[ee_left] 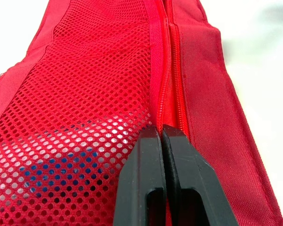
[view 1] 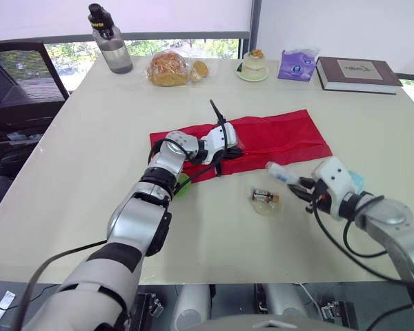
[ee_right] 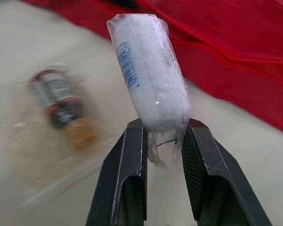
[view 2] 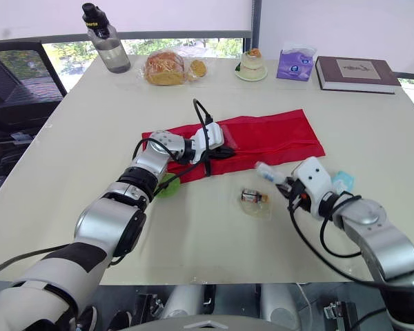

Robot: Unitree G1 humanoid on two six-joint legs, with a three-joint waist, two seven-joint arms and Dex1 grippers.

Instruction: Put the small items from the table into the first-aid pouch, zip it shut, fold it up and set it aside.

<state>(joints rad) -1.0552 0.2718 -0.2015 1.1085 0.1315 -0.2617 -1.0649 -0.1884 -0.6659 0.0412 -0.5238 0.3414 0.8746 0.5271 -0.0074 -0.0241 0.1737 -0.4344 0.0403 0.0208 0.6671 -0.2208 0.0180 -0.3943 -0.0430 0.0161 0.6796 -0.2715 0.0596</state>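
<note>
One red pouch [view 1: 276, 134] lies mid-table. The left gripper [ee_left: 162, 134] is pressed shut at its zipper; anything pinched is hidden. At the pouch's 5 o'clock, the right gripper [ee_right: 162, 125], part open, clamps one wrapped gauze roll [ee_right: 148, 70]. One bagged vial [view 1: 265, 197] lies at 6 o'clock.

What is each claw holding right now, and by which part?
The right claw grips the wrapped bandage roll by one end. The left claw is pinched shut on the red pouch along its zipper line.
</note>
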